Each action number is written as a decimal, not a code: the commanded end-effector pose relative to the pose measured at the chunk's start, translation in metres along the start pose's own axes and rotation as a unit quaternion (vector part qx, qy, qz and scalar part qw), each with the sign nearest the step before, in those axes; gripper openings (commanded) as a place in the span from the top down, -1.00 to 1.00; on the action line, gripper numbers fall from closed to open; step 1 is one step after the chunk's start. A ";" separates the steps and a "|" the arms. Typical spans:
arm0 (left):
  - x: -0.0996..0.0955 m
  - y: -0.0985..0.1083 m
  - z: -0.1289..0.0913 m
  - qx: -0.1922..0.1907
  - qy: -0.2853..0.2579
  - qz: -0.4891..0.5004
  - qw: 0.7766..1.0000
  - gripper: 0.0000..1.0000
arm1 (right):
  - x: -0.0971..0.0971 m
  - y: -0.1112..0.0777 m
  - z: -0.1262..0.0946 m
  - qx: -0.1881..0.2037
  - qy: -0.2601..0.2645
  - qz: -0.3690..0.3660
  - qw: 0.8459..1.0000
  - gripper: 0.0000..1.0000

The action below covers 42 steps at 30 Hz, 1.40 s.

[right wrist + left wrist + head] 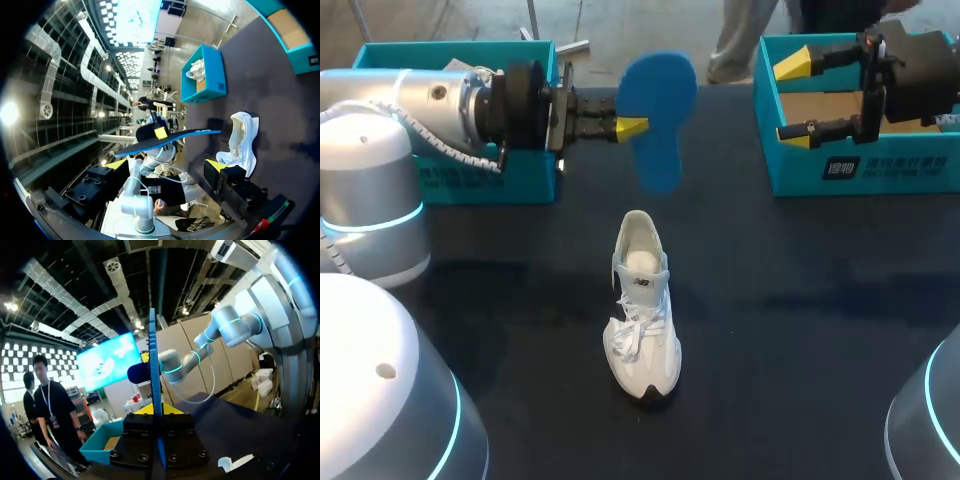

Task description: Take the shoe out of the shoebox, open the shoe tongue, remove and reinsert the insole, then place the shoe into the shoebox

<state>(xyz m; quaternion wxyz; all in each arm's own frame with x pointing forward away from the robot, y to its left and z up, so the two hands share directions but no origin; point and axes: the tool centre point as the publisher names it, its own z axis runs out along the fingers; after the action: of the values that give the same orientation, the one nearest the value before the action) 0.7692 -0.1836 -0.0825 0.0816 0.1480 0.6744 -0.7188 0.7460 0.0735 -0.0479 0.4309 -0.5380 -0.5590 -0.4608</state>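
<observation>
White lace-up sneaker (642,305) stands upright on its sole at mid-bench, out of either box, toe toward the near edge, heel opening toward the far side; laces lie loose over the tongue. Right wrist view shows the same sneaker (242,142) beyond and beside that arm's own tips, well apart from them. Flat blue foam insole (655,115) is out of the shoe and up in the air past the heel end, broad face toward the head camera, clear of the shoe. Left fingers (630,128) are closed on one edge of the insole, yellow tip against the foam; in the left wrist view the insole (152,365) reads as a thin blue strip seen edge-on, rising straight from between the left fingers (156,412). From the right wrist the insole (165,140) hangs roughly level ahead of that arm's tips. Right fingers (792,100) are spread wide with nothing in them, held above the open teal cardboard shoebox (860,170) at the far right of the dark bench (800,330); the wide gap shows in that arm's own view too (166,165). A second teal cardboard box (490,185) sits far left, behind the left arm; it holds something white, kind not clear
</observation>
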 end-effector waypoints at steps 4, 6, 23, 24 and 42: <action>0.002 -0.001 -0.004 0.000 -0.050 -0.432 0.900 1.00 | 0.000 -0.001 0.001 -0.001 -0.001 0.001 1.000 -1.00; 0.003 -0.001 -0.005 -0.002 -0.059 -0.495 0.867 1.00 | 0.000 -0.001 0.001 -0.001 -0.001 0.001 1.000 -1.00; 0.002 -0.003 -0.008 0.028 -0.055 -0.685 0.726 1.00 | 0.000 -0.001 0.001 -0.001 -0.001 0.001 1.000 -1.00; 0.002 -0.003 -0.008 0.028 -0.055 -0.685 0.726 1.00 | 0.000 -0.001 0.001 -0.001 -0.001 0.001 1.000 -1.00; 0.004 0.019 -0.010 0.038 -0.035 -0.756 0.652 1.00 | 0.000 -0.001 0.001 -0.001 -0.001 0.001 1.000 -1.00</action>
<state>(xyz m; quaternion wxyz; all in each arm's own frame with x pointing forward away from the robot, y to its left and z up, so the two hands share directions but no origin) 0.7713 -0.1737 -0.0999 -0.3834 -0.3594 0.5781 -0.6242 0.7459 0.0735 -0.0479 0.4309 -0.5380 -0.5590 -0.4608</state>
